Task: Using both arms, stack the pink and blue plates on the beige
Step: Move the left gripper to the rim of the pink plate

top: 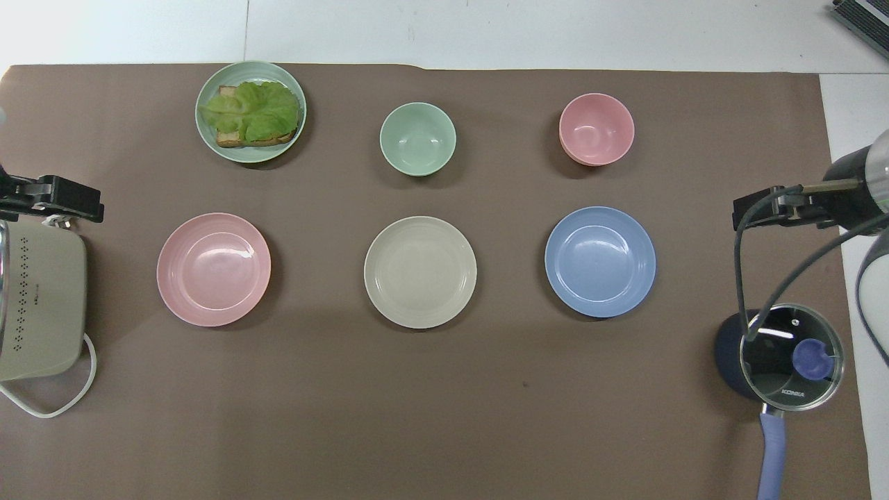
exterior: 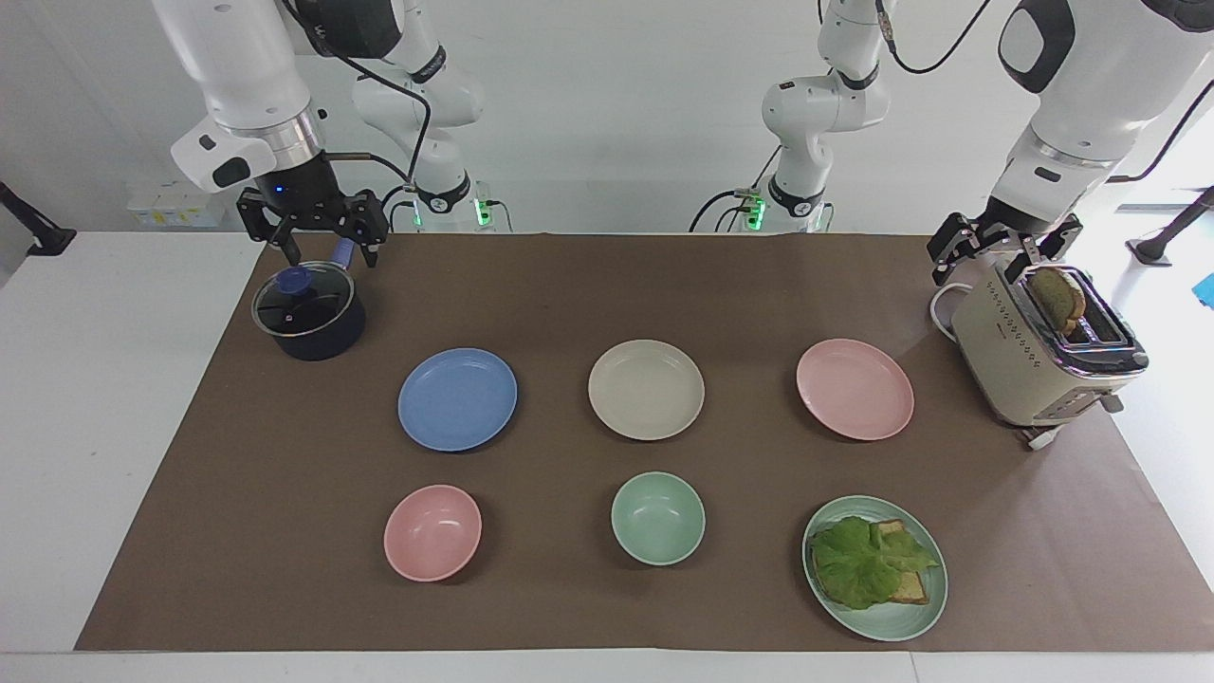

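Three plates unstacked on counter: pink plate (exterior: pixel 855 389) near our left gripper (exterior: pixel 1003 249), blue plate (exterior: pixel 457 398) near right gripper (exterior: pixel 327 249), beige plate (exterior: pixel 646 389) between. Both jaws wide, empty. Risks we judge: shallow rims slipping, arms colliding over beige.

Blue plate (exterior: pixel 457 398), beige plate (exterior: pixel 646 389), pink plate (exterior: pixel 855 388) unstacked.

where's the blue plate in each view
Facing view: the blue plate sits left of centre, just below the lidded pot.
Overhead view: the blue plate sits right of centre, above the lidded pot.
Shared landmark: the beige plate in the middle of the row, right beside it.
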You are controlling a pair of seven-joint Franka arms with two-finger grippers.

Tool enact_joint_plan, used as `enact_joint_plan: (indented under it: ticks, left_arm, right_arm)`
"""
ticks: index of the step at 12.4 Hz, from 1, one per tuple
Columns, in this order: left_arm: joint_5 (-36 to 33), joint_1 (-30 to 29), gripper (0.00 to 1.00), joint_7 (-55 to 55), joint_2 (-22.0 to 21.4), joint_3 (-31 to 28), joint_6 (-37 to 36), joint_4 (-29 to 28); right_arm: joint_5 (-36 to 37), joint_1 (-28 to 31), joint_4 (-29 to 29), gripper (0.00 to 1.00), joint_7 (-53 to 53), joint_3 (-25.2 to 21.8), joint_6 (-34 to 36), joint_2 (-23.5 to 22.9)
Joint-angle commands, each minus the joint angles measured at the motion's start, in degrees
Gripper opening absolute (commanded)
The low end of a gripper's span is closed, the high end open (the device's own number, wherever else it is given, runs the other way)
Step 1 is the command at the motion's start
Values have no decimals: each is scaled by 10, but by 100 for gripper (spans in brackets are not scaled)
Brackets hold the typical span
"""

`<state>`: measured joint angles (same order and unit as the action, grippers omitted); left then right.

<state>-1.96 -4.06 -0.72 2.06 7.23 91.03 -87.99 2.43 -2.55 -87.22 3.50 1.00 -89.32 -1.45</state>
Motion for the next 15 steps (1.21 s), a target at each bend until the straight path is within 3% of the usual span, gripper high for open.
enact_joint_plan:
  ticks: [1,4,6,10,15]
  left_arm:
    - [4,-1,100,2,-8,-2,-8,-3]
    - [5,-2,100,8,-10,-3,-3,-10]
    - [5,-3,100,8,-11,-6,26,-70]
    - [5,-30,100,4,-5,-6,192,-227]
    - [5,-42,100,2,43,-7,276,-291]
  right_arm:
    - [0,6,-9,100,10,3,-5,7]
    - [-1,6,-9,100,8,3,-6,7]
    - [-1,6,-9,100,8,3,-6,7]
    - [-1,6,-9,100,11,3,-6,7]
    - [-1,6,-9,100,8,3,-6,7]
